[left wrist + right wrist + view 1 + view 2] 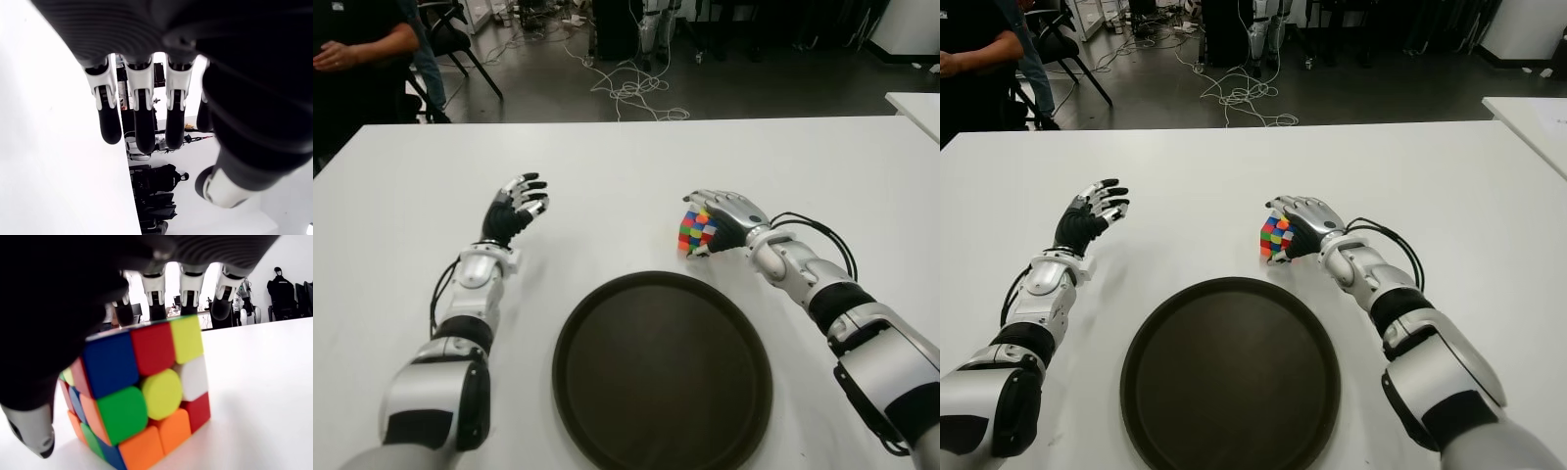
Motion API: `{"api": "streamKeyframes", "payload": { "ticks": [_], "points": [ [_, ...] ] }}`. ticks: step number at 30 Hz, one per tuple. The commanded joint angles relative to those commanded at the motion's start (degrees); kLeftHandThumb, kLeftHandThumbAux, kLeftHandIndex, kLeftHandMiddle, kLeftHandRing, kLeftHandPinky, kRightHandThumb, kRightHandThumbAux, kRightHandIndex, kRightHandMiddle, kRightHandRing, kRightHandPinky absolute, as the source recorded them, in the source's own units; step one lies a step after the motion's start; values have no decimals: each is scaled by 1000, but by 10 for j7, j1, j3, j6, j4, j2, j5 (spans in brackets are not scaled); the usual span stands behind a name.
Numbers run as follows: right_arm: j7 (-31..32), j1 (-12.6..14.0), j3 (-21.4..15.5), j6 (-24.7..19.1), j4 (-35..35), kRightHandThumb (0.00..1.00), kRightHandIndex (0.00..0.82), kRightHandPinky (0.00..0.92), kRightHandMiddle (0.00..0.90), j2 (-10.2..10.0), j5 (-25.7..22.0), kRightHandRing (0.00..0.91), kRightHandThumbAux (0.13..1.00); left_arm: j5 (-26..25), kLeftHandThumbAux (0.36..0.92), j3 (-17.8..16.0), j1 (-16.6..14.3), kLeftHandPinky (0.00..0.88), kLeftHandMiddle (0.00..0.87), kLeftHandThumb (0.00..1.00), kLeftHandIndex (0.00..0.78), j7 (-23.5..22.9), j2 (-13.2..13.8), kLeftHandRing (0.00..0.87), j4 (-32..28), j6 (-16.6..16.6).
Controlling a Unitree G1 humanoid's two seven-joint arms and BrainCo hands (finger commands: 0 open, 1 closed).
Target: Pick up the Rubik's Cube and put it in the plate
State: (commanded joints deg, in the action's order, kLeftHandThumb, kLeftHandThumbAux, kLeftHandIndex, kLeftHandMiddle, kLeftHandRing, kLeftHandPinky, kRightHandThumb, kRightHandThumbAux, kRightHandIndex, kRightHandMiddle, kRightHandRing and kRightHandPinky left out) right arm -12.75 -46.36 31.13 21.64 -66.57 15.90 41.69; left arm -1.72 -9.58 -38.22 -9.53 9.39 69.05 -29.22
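The Rubik's Cube (697, 232) stands on the white table (607, 166), just past the far right rim of the round dark plate (661, 372). My right hand (717, 213) comes in from the right and wraps it. In the right wrist view the fingers (190, 286) reach over the top of the cube (142, 396) and the thumb (29, 438) sits against its side; the cube's base still touches the table. My left hand (514, 211) hovers idle to the left of the plate with its fingers (142, 122) spread and nothing in it. Nothing lies in the plate.
A person (352, 49) sits beyond the table's far left corner beside a chair (460, 44). Cables (626, 88) lie on the floor behind the table. Another white table's corner (915, 103) shows at the far right.
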Motion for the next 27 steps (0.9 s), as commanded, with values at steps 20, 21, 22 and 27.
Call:
{"api": "streamKeyframes", "payload": {
  "ticks": [20, 21, 22, 27],
  "points": [
    [8, 8, 7, 15, -6, 39, 144, 293, 291, -8, 3, 304, 827, 5, 795, 5, 4, 244, 250, 163, 197, 2, -1, 241, -5, -8],
    [8, 9, 8, 16, -6, 78, 149, 299, 295, -8, 3, 307, 833, 5, 797, 5, 4, 246, 251, 164, 197, 2, -1, 243, -6, -9],
    [9, 9, 9, 18, -4, 141, 155, 306, 301, -7, 5, 311, 839, 4, 801, 5, 4, 248, 252, 165, 197, 3, -1, 244, -6, -9],
    [6, 8, 14, 23, 0, 684, 307, 361, 452, -3, 10, 378, 738, 4, 806, 5, 5, 249, 250, 170, 198, 3, -2, 244, -7, -9]
  ]
}}
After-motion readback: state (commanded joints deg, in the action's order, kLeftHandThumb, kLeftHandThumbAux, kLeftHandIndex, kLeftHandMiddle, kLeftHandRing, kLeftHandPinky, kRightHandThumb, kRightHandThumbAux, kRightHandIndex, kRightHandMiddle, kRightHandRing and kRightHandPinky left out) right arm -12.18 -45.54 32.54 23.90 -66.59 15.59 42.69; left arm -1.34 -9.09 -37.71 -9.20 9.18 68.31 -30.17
